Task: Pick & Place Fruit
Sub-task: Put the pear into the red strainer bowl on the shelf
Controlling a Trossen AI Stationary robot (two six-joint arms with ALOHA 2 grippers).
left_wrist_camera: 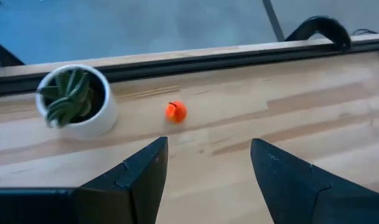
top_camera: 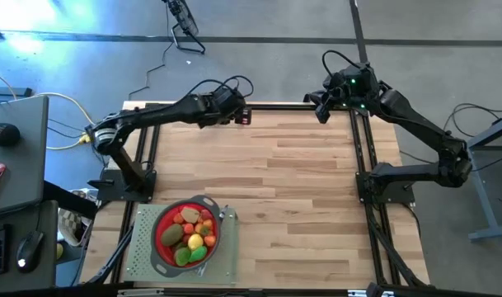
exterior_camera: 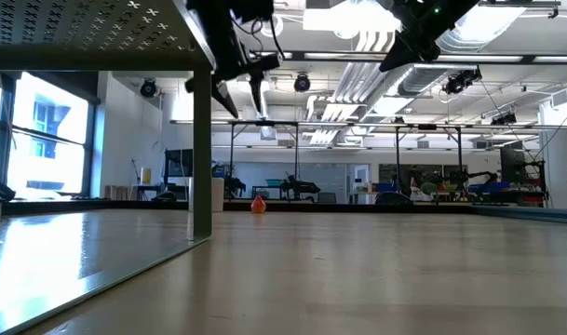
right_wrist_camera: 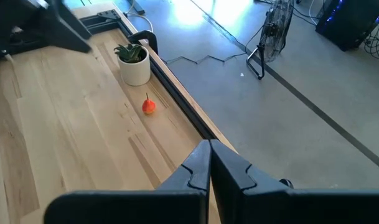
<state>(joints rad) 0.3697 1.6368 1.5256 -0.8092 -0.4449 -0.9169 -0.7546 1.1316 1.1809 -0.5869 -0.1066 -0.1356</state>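
A small orange toy fruit (left_wrist_camera: 175,111) lies alone on the wooden table near its far edge; it also shows in the right wrist view (right_wrist_camera: 149,106) and the low view (exterior_camera: 258,204). Several more toy fruits (top_camera: 190,233) lie in the red strainer (top_camera: 161,247) at the near left. My left gripper (left_wrist_camera: 208,146) is open and empty, held above the table just short of the orange fruit, and it also shows in the low view (exterior_camera: 236,88). My right gripper (right_wrist_camera: 210,146) is shut and empty, high over the far right edge (top_camera: 321,107).
A white pot with a green plant (left_wrist_camera: 77,102) stands on the table beside the orange fruit, at the far edge. The strainer sits on a grey perforated board (top_camera: 139,256). A black frame rail (right_wrist_camera: 177,99) runs along the table's far edge.
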